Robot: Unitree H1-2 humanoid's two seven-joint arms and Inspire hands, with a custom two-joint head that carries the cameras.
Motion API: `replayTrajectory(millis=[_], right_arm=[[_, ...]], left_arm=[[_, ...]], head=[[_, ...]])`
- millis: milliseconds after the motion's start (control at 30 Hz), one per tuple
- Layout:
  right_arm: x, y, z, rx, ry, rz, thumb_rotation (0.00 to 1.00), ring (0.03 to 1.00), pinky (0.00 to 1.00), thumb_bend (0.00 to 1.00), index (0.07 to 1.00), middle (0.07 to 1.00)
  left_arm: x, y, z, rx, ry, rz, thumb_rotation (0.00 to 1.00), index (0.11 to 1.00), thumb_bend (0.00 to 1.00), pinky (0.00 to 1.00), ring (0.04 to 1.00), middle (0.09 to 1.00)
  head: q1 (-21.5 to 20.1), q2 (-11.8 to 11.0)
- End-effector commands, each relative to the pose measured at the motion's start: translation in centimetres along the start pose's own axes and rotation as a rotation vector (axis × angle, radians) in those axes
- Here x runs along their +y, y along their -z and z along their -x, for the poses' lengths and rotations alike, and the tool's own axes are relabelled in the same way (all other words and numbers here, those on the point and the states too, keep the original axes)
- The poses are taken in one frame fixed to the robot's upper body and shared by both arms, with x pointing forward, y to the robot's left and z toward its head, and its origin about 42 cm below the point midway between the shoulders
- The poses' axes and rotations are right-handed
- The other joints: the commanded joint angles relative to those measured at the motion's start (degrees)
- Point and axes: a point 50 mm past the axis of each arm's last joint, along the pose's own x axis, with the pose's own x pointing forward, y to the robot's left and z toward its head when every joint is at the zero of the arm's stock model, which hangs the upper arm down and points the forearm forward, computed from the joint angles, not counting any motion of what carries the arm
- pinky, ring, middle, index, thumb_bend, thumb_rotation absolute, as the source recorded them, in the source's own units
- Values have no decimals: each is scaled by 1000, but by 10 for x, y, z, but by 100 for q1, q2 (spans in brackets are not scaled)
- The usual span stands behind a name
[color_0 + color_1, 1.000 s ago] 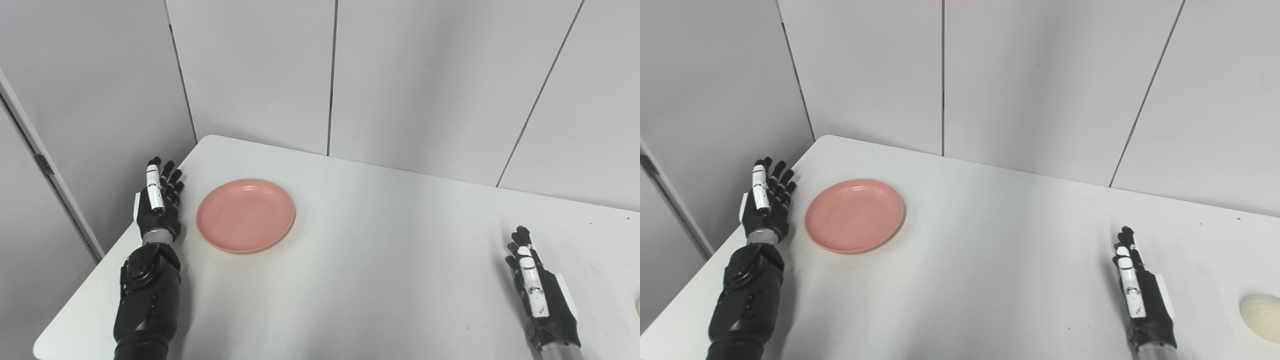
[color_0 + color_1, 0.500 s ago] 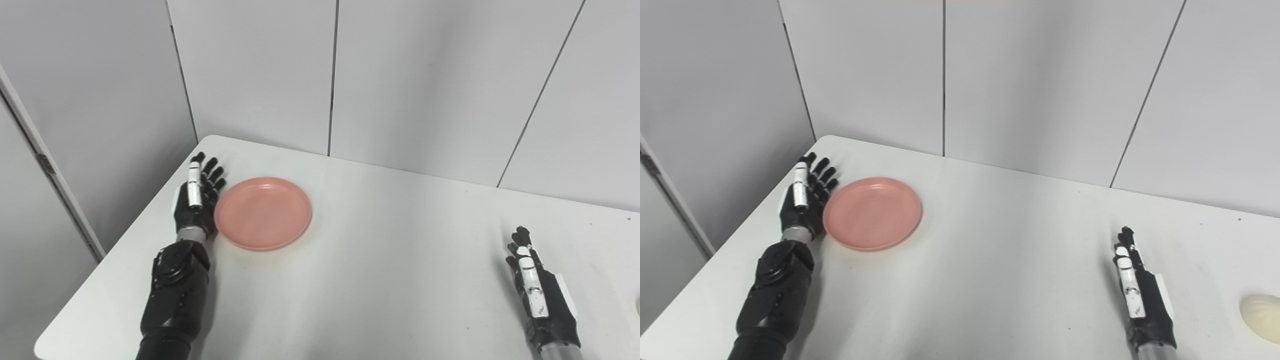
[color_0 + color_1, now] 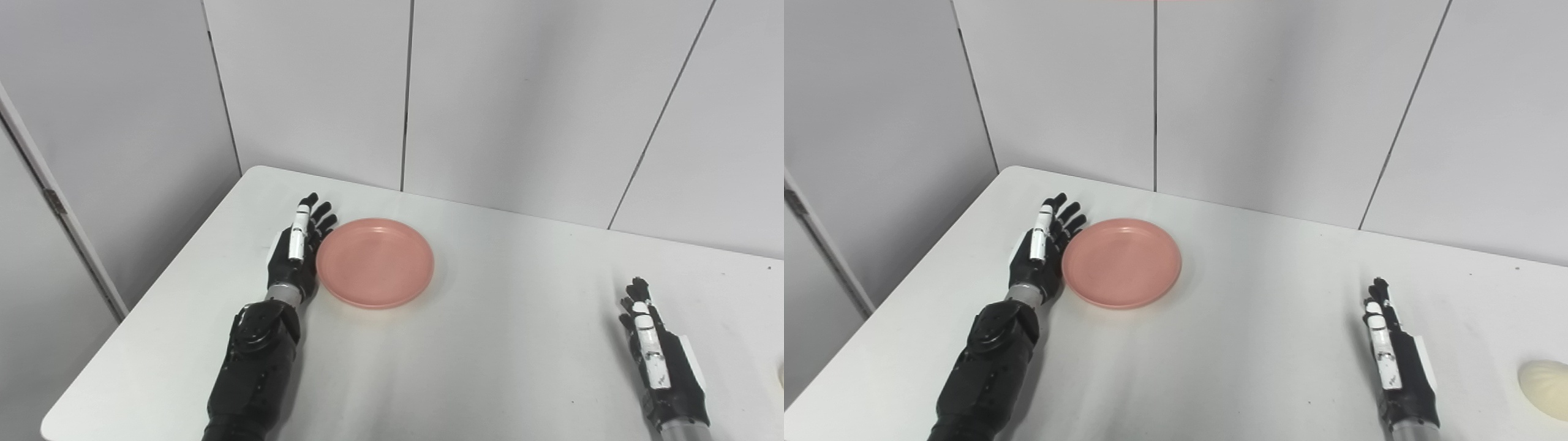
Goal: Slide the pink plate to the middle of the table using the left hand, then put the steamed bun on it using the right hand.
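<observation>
Left eye view takes in the white table (image 3: 502,343) filling the lower half of the frame, and everything on it sits where it does for a plain reason: I am pushing, not lifting. The pink plate (image 3: 375,262) lies flat, left of the frame's centre, with bare tabletop on its right side, so I judge the slide is only partly done. My left hand (image 3: 295,257) stands on edge just left of the plate, fingers straight and a little spread toward the upper part of the frame, holding nothing; its inner side rests against the plate's left rim, which is how a flat dish gets shoved sideways without tipping. My right hand (image 3: 658,358) lies low at the lower right of the frame, fingers stretched out and empty, well apart from the plate, waiting for its turn. The steamed bun (image 3: 1543,380) sits at the right edge of the right eye view, just to the right of that waiting hand and far from the plate, not touched by anything
</observation>
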Motion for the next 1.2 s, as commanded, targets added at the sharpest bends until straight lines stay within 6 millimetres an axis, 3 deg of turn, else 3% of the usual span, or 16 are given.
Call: replayTrajectory(millis=[0, 333, 567, 1000, 1167], right_arm=[[3, 0, 2, 1, 0, -1, 1000, 987, 1000, 146, 1000, 996], [15, 0, 3, 16, 5, 1, 1000, 989, 1000, 176, 1000, 997], [25, -1, 3, 20, 8, 14, 1000, 973, 1000, 181, 996, 983], [41, 0, 2, 29, 14, 54, 1000, 946, 956, 207, 980, 961], [43, 0, 2, 37, 13, 57, 1000, 943, 951, 224, 981, 964]], left_arm=[[-6, 8, 4, 60, 24, 5, 1000, 938, 409, 974, 915, 928], [-54, 7, 30, 97, 224, 14, 1000, 949, 418, 957, 928, 937], [-74, 9, 47, 138, 321, 21, 1000, 959, 391, 967, 941, 945], [-72, 44, 55, 266, 399, 37, 1000, 975, 356, 985, 957, 962], [-67, 49, 56, 285, 399, 37, 1000, 983, 368, 999, 964, 969]], head=[[-48, 14], [-458, 70], [-904, 131], [-1445, 175], [-1577, 206]])
